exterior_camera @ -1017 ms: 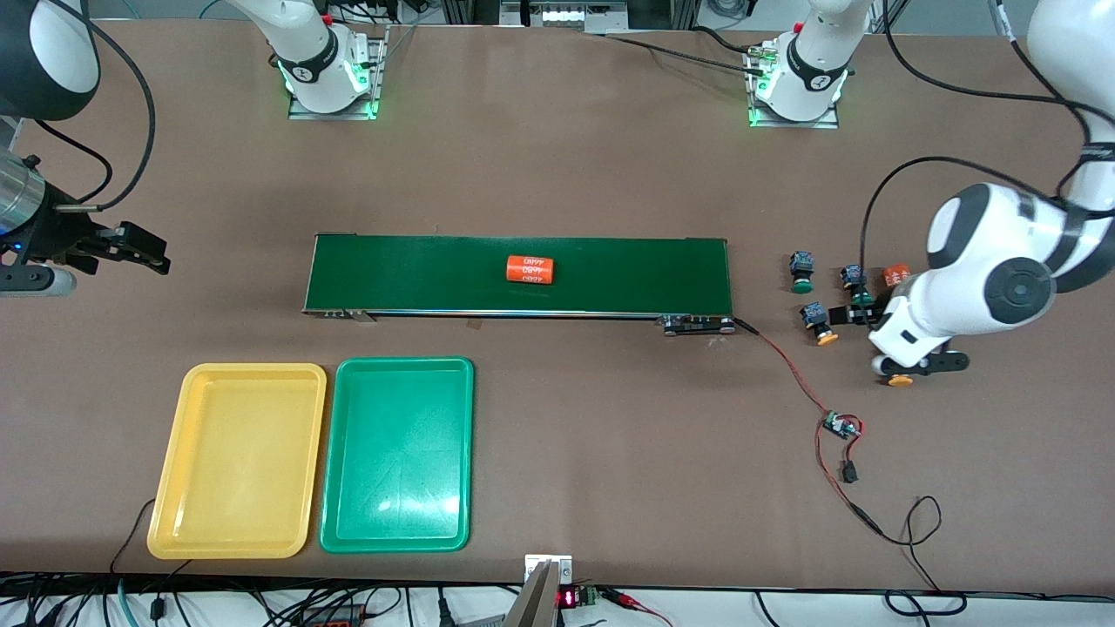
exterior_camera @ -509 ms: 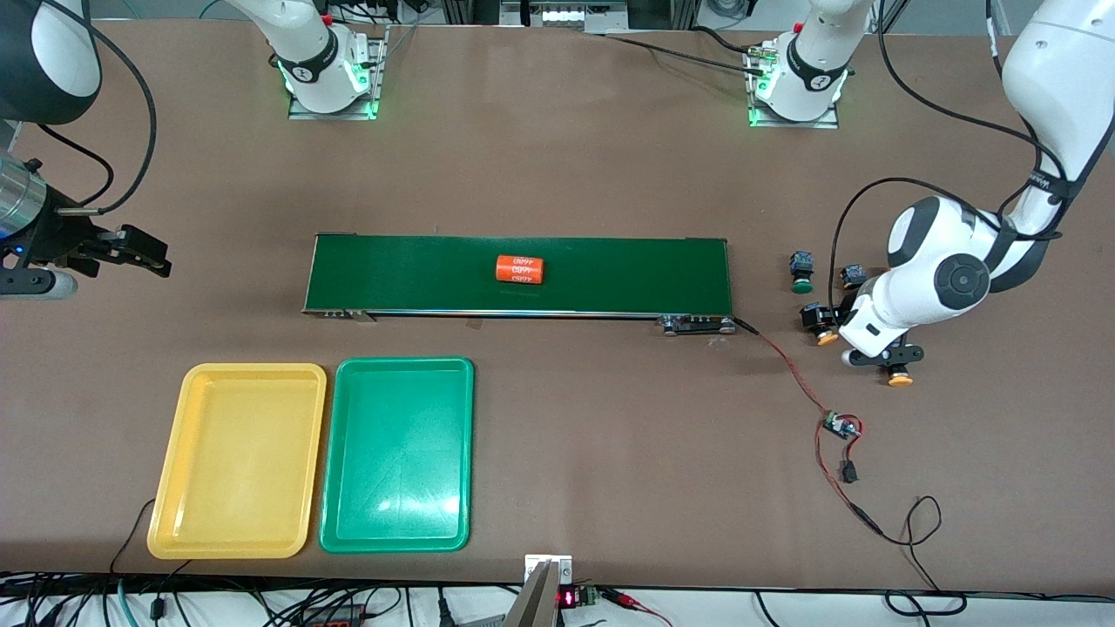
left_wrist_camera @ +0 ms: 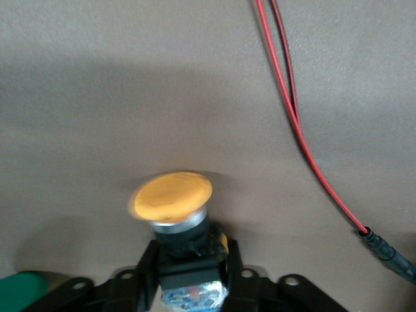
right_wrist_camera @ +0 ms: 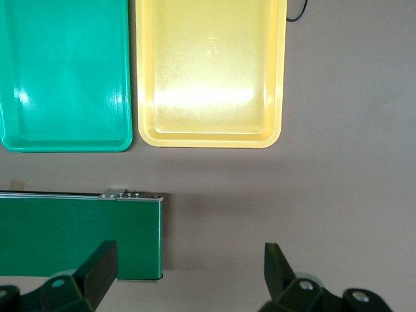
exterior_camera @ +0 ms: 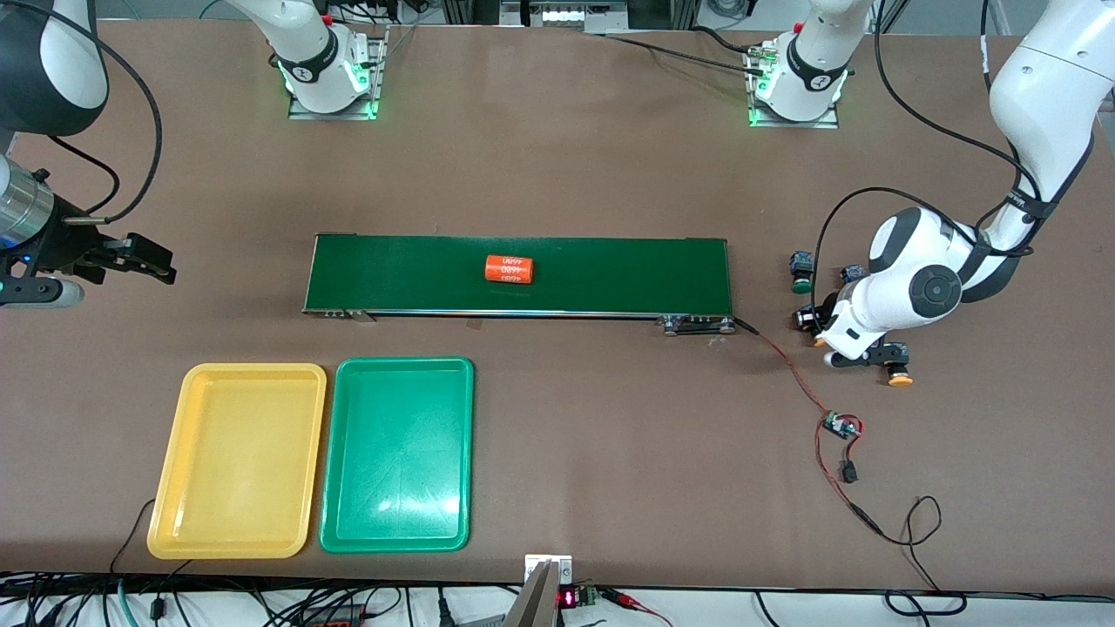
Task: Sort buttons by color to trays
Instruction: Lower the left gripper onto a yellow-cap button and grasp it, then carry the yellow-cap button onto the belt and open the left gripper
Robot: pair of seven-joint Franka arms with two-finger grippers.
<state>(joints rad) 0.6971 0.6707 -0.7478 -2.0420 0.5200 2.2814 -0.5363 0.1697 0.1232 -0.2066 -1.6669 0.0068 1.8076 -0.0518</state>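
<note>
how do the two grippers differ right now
The left gripper is shut on a yellow button at the left arm's end of the table; the right gripper is open and holds nothing. The left is beside the other buttons; the right waits over the conveyor belt's end. Both have black fingers.

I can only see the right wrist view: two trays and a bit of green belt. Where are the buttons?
Observer: On the table by the belt, at the left arm's end. One has a green cap.
Operator: Did anybody grab one?
Observer: Yes. The left gripper, right beside the other buttons, is shut on a yellow button.
Operator: And where's my arm?
Observer: The right gripper waits, open, over the table at the belt's right-arm end.
</note>
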